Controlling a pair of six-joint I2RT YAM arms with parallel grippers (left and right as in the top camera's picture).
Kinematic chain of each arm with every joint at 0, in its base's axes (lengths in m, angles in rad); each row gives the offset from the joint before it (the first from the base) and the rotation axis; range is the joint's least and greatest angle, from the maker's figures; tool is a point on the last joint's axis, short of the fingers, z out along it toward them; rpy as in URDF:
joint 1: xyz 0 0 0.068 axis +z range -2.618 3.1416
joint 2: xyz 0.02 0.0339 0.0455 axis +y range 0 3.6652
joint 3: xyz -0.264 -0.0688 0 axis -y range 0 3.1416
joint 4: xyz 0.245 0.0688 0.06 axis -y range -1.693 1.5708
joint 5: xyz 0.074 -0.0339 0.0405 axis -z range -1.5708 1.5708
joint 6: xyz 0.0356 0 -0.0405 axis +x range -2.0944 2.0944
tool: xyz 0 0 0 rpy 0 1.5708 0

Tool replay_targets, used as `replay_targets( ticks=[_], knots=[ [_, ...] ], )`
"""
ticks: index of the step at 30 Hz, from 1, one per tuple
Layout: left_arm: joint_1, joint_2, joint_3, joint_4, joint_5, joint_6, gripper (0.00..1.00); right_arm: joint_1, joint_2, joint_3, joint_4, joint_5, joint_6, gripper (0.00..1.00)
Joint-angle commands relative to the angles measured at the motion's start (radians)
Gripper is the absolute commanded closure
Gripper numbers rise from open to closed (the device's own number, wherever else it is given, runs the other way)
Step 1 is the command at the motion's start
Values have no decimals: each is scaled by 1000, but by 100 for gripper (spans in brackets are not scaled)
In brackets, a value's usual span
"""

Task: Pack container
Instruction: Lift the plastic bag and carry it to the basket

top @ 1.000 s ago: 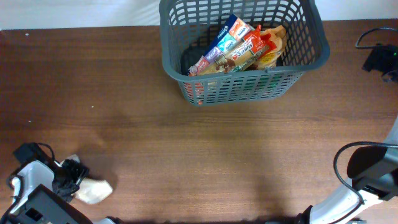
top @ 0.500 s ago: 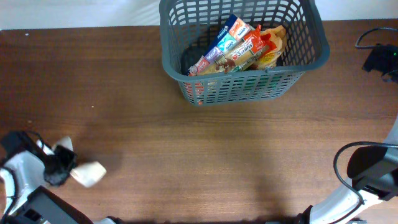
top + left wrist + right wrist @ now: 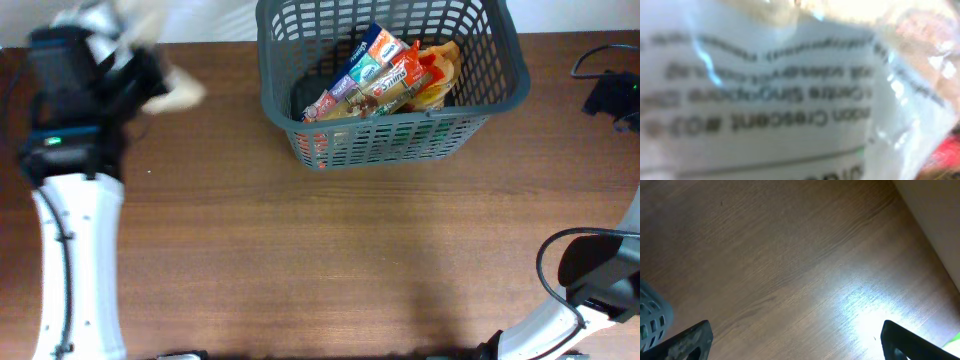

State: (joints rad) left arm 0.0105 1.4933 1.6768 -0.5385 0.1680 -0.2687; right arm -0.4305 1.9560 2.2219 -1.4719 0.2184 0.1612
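Your left jaws are clenched on a pale, soft packet in shiny clear film (image 3: pixel 180 92). They hold it over the far left corner of the brown wooden bench (image 3: pixel 320 250), left of the container and apart from it. In the left wrist view the packet fills the whole picture, showing a white label with black print too blurred to read. The overhead view is smeared there, so you cannot tell how the packet sits in the grip.

The large dark grey plastic shopping basket (image 3: pixel 385 140), with slotted lattice walls, stands upright at the far middle of the bench. Inside it, several colourful snack packets (image 3: pixel 375 70) lie slantwise, with a yellow-orange bag (image 3: pixel 440 78) just beside them on the right.

Your right jaws are released and spread wide. The dark fingertips (image 3: pixel 685 340) sit at the bottom corners of the right wrist view, with bare bench between them. The right arm (image 3: pixel 590 300) is at the near right corner, well apart from the basket.
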Motion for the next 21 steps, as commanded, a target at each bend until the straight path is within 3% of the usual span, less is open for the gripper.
replay_targets(
  ticks=[1,8,12,17,21],
  knots=[
    [-161,-34,58,147,-117,14,98,-2,-3,-6,1,2,13,1],
    [-360,43,59,505,-173,26,98,-2,-3,-6,1,2,13,1],
    [-395,150,64,611,-172,-80,98,-2,-3,-6,1,2,13,1],
    [-395,307,125,619,-163,-216,98,-2,-3,-6,1,2,13,1],
    [-415,428,209,553,-113,-220,98,-2,-3,-6,1,2,13,1]
  ],
)
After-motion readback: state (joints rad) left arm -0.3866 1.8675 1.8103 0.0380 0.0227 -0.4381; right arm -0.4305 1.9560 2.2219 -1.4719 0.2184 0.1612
